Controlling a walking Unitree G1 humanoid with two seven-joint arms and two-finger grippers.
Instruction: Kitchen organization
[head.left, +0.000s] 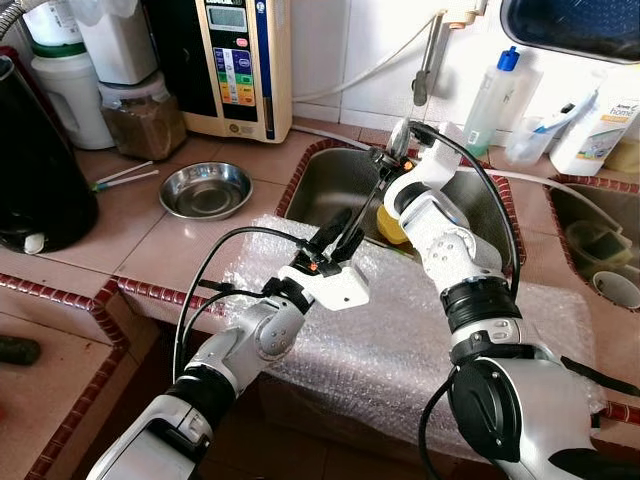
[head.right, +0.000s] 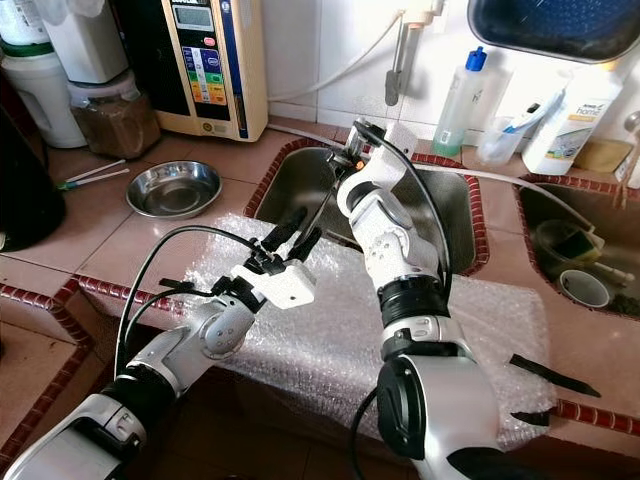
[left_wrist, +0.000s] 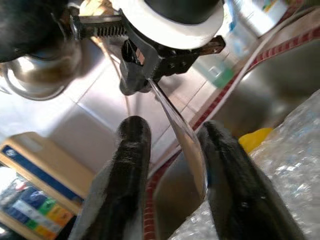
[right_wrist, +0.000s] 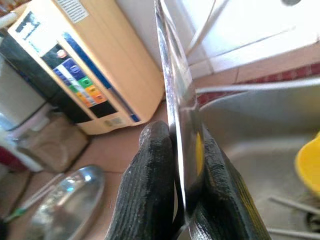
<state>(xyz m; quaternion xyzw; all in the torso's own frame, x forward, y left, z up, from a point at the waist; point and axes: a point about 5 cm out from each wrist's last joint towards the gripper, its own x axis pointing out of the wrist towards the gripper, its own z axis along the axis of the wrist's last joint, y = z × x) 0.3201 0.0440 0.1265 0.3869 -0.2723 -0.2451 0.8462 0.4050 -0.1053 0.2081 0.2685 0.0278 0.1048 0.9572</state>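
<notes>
The right end effector (right_wrist: 182, 200) is pinched tight on a thin shiny metal utensil (right_wrist: 175, 100) (maybe a spoon or knife, hard to tell). It is held over the sink (head.left: 340, 185). Its long side runs from the right fingers down toward the left end effector (left_wrist: 172, 165), which is spread apart with the metal tip between its two fingers, above the bubble wrap (head.left: 400, 340) on the tabletop (head.left: 140, 240). A yellow thing (head.left: 392, 228) sits in the sink. A steel bowl (head.left: 205, 190) rests on the tabletop, near a tan machine (head.left: 240, 60).
</notes>
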